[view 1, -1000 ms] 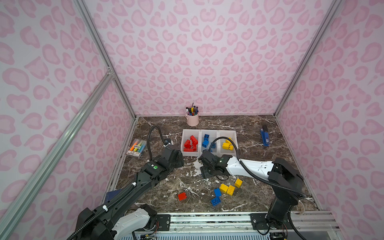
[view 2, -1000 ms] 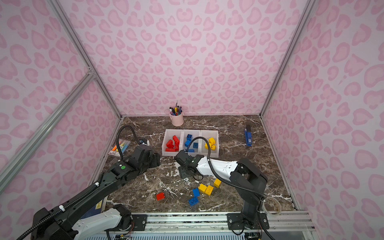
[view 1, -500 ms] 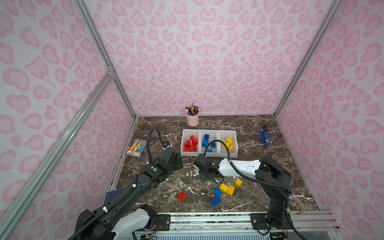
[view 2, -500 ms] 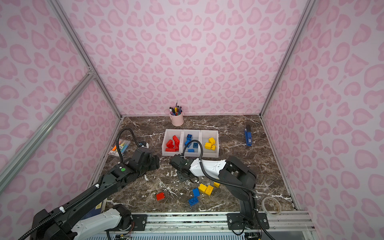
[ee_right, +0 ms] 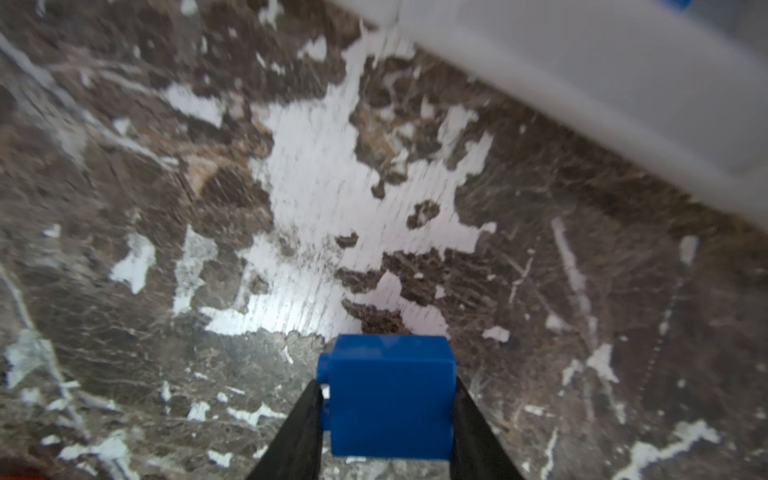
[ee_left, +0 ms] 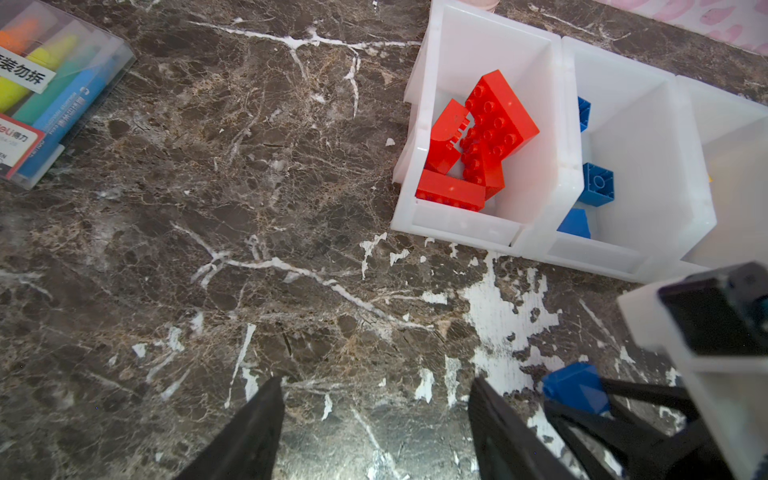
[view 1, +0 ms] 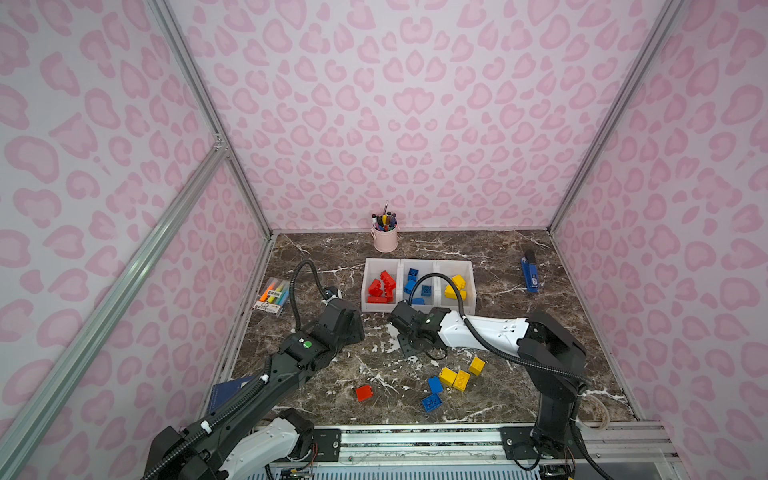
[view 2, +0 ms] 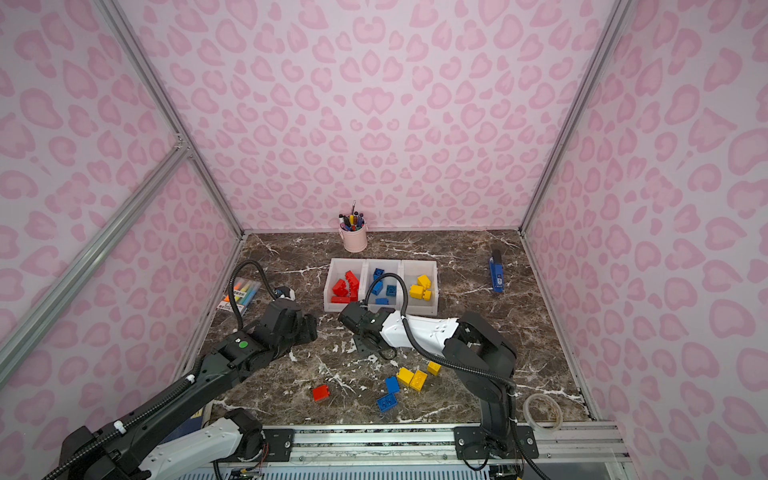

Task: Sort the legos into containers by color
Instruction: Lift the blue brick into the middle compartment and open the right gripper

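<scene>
While loose legos (view 1: 448, 375) lie on the surface (view 1: 328, 390) low in both top views, my right fingers (ee_right: 299, 428) pinch a blue lego (ee_right: 388, 395) at centre frame. My left fingers (ee_left: 253, 432) hang spread and empty beside them, and the containers (view 1: 376, 306) stand beyond.

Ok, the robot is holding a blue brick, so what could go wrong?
The blue brick sits right at the tips of the right gripper, so it might slip out on the way. The open left gripper hovers close beside it, so the two could bump. The right arm's black cable loops over the white bins, and it may catch a wall.
</scene>
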You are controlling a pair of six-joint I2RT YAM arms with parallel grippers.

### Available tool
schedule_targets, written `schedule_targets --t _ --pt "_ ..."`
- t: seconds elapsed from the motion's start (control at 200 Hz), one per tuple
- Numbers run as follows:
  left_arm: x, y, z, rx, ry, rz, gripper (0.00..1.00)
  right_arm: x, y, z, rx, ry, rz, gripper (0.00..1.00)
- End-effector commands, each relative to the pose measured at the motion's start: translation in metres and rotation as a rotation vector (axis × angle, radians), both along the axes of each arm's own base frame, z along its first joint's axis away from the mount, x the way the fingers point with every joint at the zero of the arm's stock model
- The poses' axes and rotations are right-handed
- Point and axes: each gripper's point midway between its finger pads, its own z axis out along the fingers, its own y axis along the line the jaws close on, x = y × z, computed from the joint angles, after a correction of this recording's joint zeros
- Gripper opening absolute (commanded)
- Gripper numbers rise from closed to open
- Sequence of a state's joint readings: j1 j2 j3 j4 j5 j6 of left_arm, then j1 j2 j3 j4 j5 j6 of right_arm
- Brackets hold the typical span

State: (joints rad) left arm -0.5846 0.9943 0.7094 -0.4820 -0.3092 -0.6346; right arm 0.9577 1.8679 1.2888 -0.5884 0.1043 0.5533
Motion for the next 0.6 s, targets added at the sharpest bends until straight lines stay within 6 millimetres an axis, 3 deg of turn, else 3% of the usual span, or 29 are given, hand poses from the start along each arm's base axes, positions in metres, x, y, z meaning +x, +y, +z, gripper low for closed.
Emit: schedule_targets --t 0.0,0.11,0.14,0.165,0.32,0.51,0.595 --pt "-0.004 0.002 -0.001 -0.011 0.008 0.013 0.72 0.026 -0.010 0.022 -0.036 -0.051 0.030 0.37" --pt "-0.010 0.004 -0.003 -0.028 0.016 0.017 0.72 0.065 -0.015 0.045 -0.018 -0.098 0.017 0.37" --pt "-0.011 0.003 -0.004 -0.036 0.019 0.016 0.72 0.073 -0.020 0.043 -0.025 -0.098 0.010 0.37" --pt "-0.013 0.003 -0.005 -0.041 0.024 0.015 0.72 0.086 -0.017 0.054 -0.006 -0.119 0.001 0.37" --pt "-0.025 0.007 -0.013 -0.060 0.055 0.027 0.72 0.128 -0.022 0.059 0.004 -0.128 -0.033 0.37" --pt "-0.041 0.013 -0.023 -0.085 0.080 0.032 0.72 0.151 -0.027 0.049 0.010 -0.106 -0.062 0.39" --pt "-0.047 0.015 -0.027 -0.090 0.094 0.037 0.72 0.153 -0.029 0.048 0.016 -0.103 -0.071 0.46"
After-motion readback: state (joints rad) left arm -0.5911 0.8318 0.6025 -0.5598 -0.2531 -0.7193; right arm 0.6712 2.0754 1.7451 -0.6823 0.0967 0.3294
